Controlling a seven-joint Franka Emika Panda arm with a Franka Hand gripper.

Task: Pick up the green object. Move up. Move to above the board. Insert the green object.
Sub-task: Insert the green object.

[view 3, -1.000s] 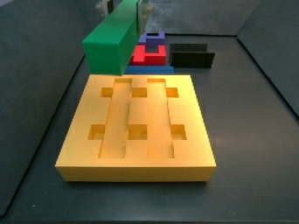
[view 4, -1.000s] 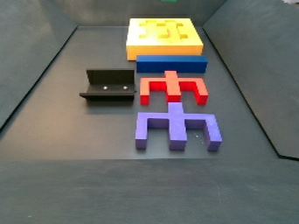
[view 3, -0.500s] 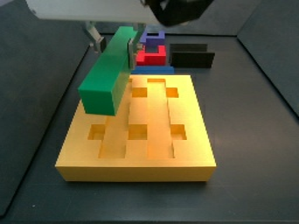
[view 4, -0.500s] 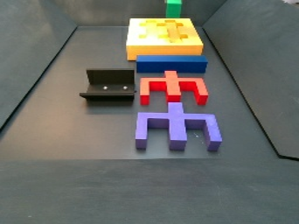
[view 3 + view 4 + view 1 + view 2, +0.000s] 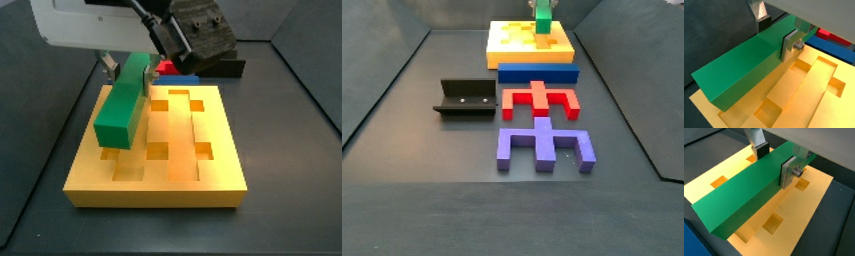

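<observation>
The green object [image 5: 123, 97] is gripped lengthwise by the gripper [image 5: 773, 162] and held above the board [image 5: 174, 175]; lowering into a groove is judged next, alignment being required.

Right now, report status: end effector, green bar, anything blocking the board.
End effector shut on green object, over the board. Green object held above the board's outer groove, not yet seated. Nothing in the way.
</observation>
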